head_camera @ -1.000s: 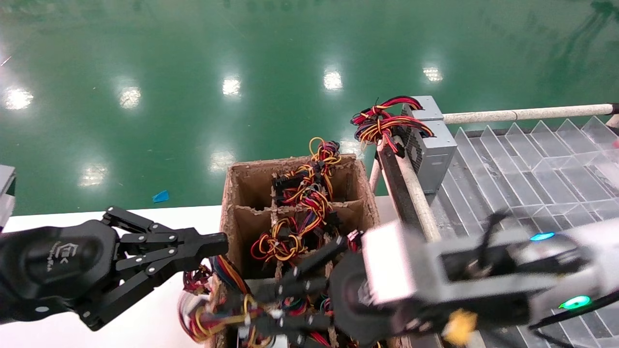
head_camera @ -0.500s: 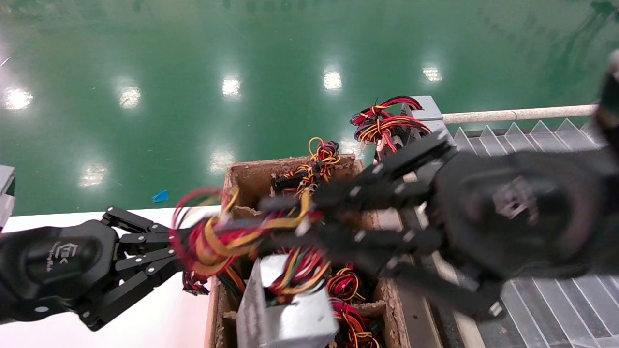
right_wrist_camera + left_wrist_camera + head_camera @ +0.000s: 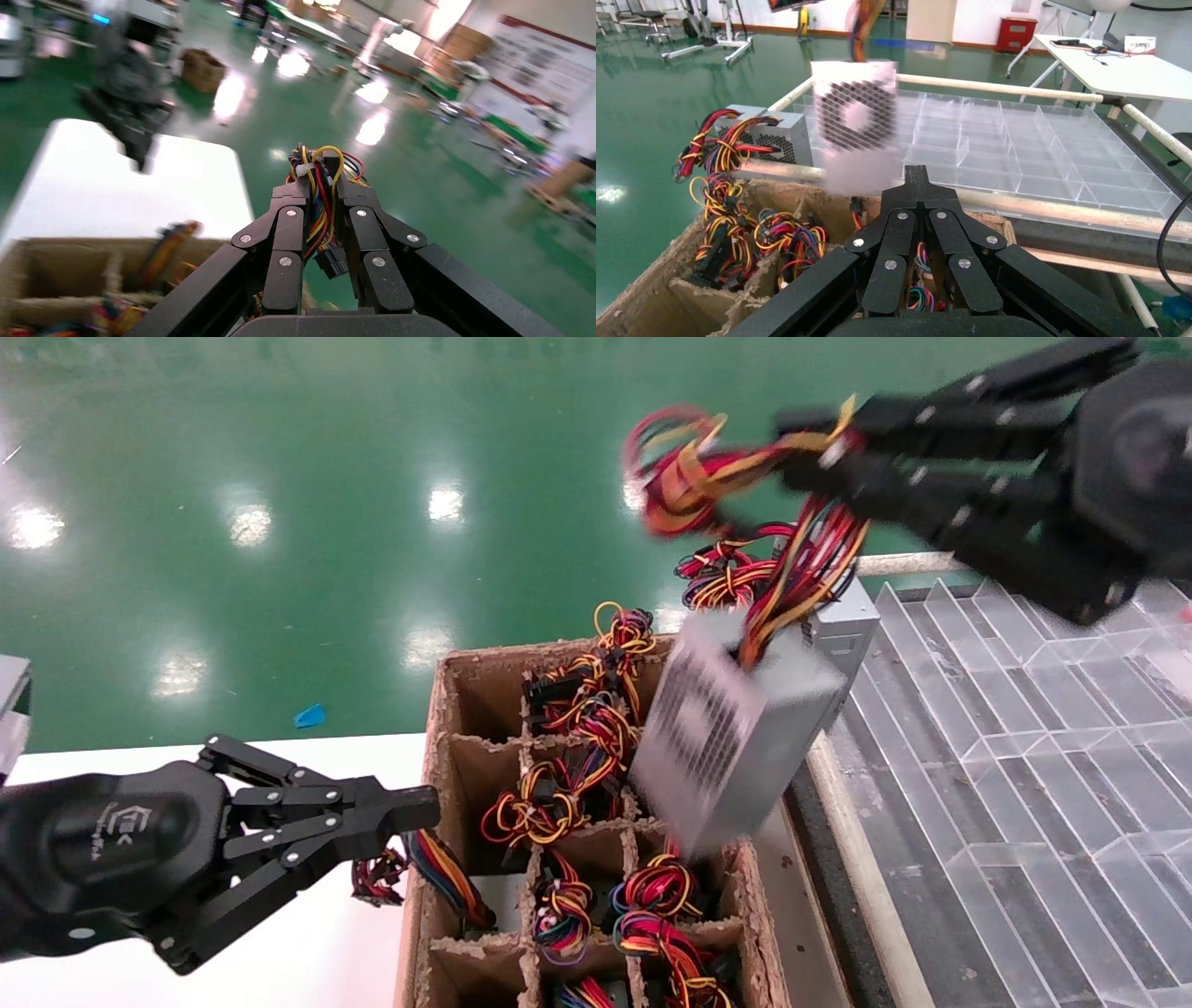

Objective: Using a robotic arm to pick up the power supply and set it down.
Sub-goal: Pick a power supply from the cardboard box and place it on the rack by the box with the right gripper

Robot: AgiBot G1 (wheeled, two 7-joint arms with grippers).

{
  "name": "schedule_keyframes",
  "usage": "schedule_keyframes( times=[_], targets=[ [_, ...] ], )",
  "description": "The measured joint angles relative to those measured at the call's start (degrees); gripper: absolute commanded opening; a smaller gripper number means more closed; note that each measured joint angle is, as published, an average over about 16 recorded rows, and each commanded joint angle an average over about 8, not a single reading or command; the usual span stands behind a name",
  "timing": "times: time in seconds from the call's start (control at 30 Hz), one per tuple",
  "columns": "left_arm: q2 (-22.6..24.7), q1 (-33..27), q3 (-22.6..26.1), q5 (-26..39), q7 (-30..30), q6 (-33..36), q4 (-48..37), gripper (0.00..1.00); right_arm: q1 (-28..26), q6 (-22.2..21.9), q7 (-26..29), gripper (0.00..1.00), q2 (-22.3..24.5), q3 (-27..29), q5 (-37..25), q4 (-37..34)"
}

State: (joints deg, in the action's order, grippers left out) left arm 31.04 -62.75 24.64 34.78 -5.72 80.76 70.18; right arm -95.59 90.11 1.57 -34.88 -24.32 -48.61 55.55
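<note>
Below the right gripper (image 3: 810, 449): power supply (image 3: 731, 733), hanging by its clamped wire bundle (image 3: 745, 467); left gripper (image 3: 419, 808) closed, empty.

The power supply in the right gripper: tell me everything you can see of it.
The power supply is a silver-grey metal box with a honeycomb grille, hanging tilted in the air above the cardboard box, beside the clear tray. The right gripper holds only its red, yellow and black wire bundle; jaws shut on the wires, nothing else touching.

Right gripper (image 3: 819, 453) raised, jaws clamped.
</note>
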Motion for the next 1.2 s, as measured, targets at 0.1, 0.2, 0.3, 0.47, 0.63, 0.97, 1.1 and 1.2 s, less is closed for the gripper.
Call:
schedule_keyframes(
  times=[0.1,0.2,0.3,0.47,0.63,0.97,1.1,1.2],
  targets=[
    [0.0,0.0,0.0,0.0,0.0,0.0,0.0,0.0,-1.8,0.0,-2.4,0.0,0.5,-0.8,-1.9,-4.4],
    [0.0,0.0,0.0,0.0,0.0,0.0,0.0,0.0,-3.3,0.0,-4.8,0.0,0.9,-1.8,-3.6,-8.7],
    [0.0,0.0,0.0,0.0,0.0,0.0,0.0,0.0,-4.7,0.0,-7.3,0.0,1.1,-3.0,-5.5,-12.8],
    [0.0,0.0,0.0,0.0,0.0,0.0,0.0,0.0,-6.5,-0.1,-11.4,0.0,1.4,-5.0,-8.5,-18.7],
    [0.0,0.0,0.0,0.0,0.0,0.0,0.0,0.0,-8.0,-0.6,-15.5,0.0,1.4,-6.9,-11.5,-23.5],
    [0.0,0.0,0.0,0.0,0.0,0.0,0.0,0.0,-10.6,-2.0,-22.7,0.0,-0.3,-9.1,-15.8,-32.5],
    [0.0,0.0,0.0,0.0,0.0,0.0,0.0,0.0,-11.5,-2.6,-25.3,0.0,-1.6,-9.6,-16.7,-36.1],
    [0.0,0.0,0.0,0.0,0.0,0.0,0.0,0.0,-12.1,-3.0,-27.2,0.0,-2.6,-9.7,-17.1,-38.7]
  ],
)
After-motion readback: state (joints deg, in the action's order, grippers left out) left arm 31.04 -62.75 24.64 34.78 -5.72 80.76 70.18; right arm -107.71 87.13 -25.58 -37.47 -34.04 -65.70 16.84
